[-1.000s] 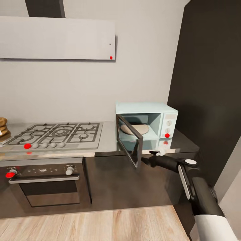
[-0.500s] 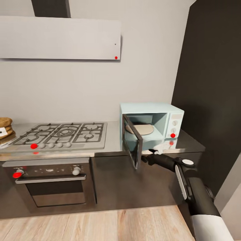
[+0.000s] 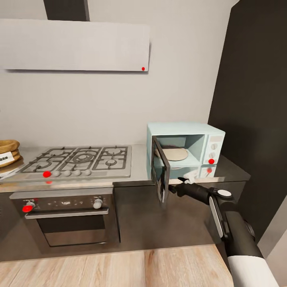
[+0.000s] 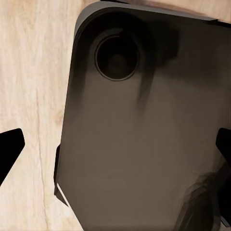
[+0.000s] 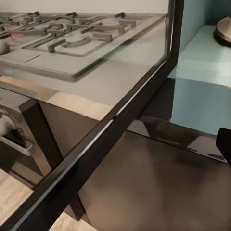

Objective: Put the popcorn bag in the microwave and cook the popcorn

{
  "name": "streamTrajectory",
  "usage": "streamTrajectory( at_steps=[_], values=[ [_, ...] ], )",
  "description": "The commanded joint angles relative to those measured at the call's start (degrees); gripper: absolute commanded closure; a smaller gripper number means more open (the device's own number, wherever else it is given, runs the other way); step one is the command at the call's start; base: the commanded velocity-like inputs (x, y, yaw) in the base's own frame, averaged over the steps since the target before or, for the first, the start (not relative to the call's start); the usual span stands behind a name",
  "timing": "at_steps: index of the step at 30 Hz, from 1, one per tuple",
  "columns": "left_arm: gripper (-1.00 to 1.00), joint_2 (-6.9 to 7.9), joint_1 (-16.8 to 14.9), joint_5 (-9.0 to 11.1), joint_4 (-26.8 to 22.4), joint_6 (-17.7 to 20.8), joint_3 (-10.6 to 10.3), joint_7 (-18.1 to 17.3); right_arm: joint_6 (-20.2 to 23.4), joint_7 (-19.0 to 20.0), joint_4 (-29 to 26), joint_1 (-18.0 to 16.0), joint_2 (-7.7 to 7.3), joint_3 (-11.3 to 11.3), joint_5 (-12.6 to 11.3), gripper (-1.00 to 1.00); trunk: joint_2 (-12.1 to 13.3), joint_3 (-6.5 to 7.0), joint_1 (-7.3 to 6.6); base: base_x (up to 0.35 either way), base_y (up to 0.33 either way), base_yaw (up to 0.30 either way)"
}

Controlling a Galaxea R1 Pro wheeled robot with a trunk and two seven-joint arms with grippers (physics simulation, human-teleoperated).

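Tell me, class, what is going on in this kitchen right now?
A two-armed robot stands before the countertop. Its right claw reaches just in front of the microwave, whose door hangs wide open on an empty turntable. The popcorn bag sits far off at the left end of the counter, beyond the gas hob, untouched. Loading and heating are not yet done.

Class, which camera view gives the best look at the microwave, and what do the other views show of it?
The head view is best: the whole mint-blue microwave sits on the countertop with its door swung open. The right wrist view gives a close look past the door's frame to part of the interior floor. The left wrist view faces the floor.
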Motion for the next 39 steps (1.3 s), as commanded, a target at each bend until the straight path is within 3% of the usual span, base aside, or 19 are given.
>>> streamTrajectory(
  at_steps=[1,6,10,12,16,19,22,24,25,26,29,31,33,35,39],
  values=[
    [-1.0,0.01,0.0,0.32,-0.05,-0.09,0.02,-0.01,0.43,0.67,-0.07,-0.02,0.05,0.2,0.28,-1.0,-0.02,-0.05,0.0,0.0,0.0,0.0],
    [-1.0,0.02,0.0,0.32,-0.05,-0.09,0.02,-0.01,0.38,0.27,-0.12,-0.02,-0.2,-0.63,0.49,-1.0,-0.02,-0.05,0.0,0.0,0.0,0.0],
    [-1.0,0.0,0.0,0.32,-0.05,-0.09,0.02,-0.01,0.21,-3.94,-0.06,-0.02,-0.56,-5.73,0.53,-1.0,-0.02,-0.05,0.0,0.0,0.0,0.0],
    [-1.0,0.01,0.0,0.32,-0.05,-0.09,0.02,-0.01,-0.73,-6.86,1.33,-0.02,-1.04,-6.89,0.47,-1.0,-0.02,-0.05,0.0,0.0,0.0,0.0],
    [-1.0,0.04,0.0,0.39,-0.05,-0.09,0.02,-0.01,-4.42,-14.71,12.69,-0.02,-1.93,-7.23,0.52,-1.0,-0.02,-0.05,0.0,0.0,0.0,0.0],
    [-1.0,0.08,0.0,0.47,-0.05,-0.09,0.02,-0.01,-11.35,-19.75,31.31,-0.02,-3.95,-7.11,0.56,-1.0,-0.02,-0.05,0.0,0.0,0.0,0.0],
    [-1.0,0.08,0.0,0.49,-0.05,-0.09,0.02,-0.01,-12.62,-21.92,40.65,-0.02,-4.56,-6.91,0.83,-1.0,-0.02,-0.05,0.0,0.0,0.0,0.0],
    [-1.0,0.09,0.0,0.49,-0.05,-0.09,0.02,-0.01,-13.18,-23.24,48.36,-0.02,-5.28,-6.8,2.74,-1.0,-0.02,-0.05,0.0,0.0,0.0,0.0],
    [-1.0,0.05,0.0,0.49,-0.05,-0.09,0.02,-0.01,-14.61,-23.79,54.99,-0.02,-5.75,-6.77,5.34,-1.0,-0.02,-0.05,0.0,0.0,0.0,0.0],
    [-1.0,0.03,0.0,0.49,-0.05,-0.09,0.02,-0.01,-15.92,-24.13,58.39,-0.02,-5.99,-6.76,6.5,-1.0,-0.02,-0.05,0.0,0.0,0.0,0.0],
    [-1.0,0.0,0.0,0.49,-0.05,-0.09,0.02,-0.01,-25.07,-27.14,74.17,-0.02,-7.26,-6.71,8.74,-1.0,-0.02,-0.05,0.0,0.0,0.0,0.0],
    [-1.0,0.01,0.02,0.49,-0.05,-0.09,0.03,-0.01,-29.2,-30.9,78.49,1.82,-7.32,-6.55,9.03,-1.0,-0.02,-0.05,0.0,0.0,0.0,0.0],
    [-1.0,0.05,0.07,0.49,-0.05,-0.09,0.05,-0.01,-30.74,-33.54,79.54,7.78,-7.06,-6.5,9.21,-1.0,-0.02,-0.05,0.0,0.0,0.0,0.0],
    [-1.0,0.08,0.08,0.49,-0.05,-0.09,0.09,-0.01,-32.06,-34.35,79.81,11.4,-6.83,-6.49,9.34,-1.0,-0.02,-0.05,0.0,0.0,0.0,0.0],
    [-1.0,0.09,0.09,0.49,-0.05,-0.09,0.08,-0.01,-34.52,-34.58,79.93,12.94,-6.73,-6.48,9.26,-1.0,-0.02,-0.05,0.0,0.0,0.0,0.0]
  ],
)
